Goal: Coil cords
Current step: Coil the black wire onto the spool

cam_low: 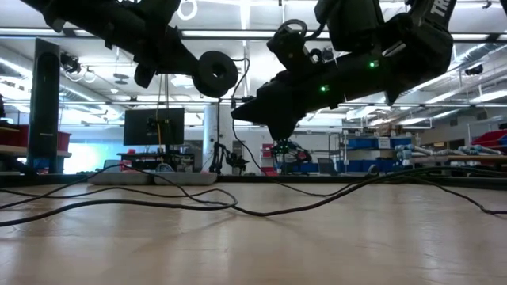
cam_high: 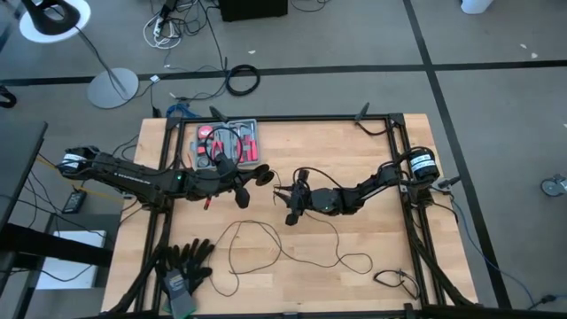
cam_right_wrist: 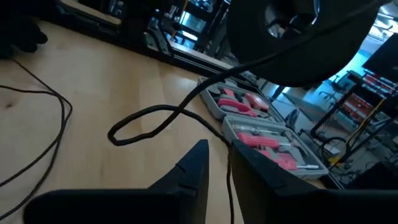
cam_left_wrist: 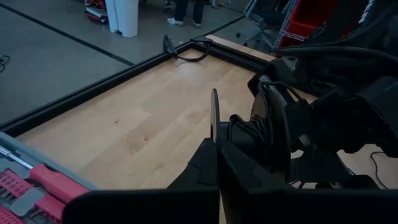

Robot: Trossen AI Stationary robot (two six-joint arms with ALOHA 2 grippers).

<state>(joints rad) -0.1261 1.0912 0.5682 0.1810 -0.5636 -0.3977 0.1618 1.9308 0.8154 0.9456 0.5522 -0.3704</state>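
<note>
We see the wooden counter [cam_high: 354,159] first, then our two arms meeting above its middle. The cord [cam_high: 252,257] sprawls in loose loops over the near half of the counter, one strand rising to the tools. Our left tool [cam_high: 252,177] is closed on the round disc [cam_low: 216,73], holding it in the air; our right tool [cam_high: 293,202] sits just beside it, fingers slightly open around the thin strand. We judge the wire light, limp and prone to tangling, best taken close to the disc.
</note>
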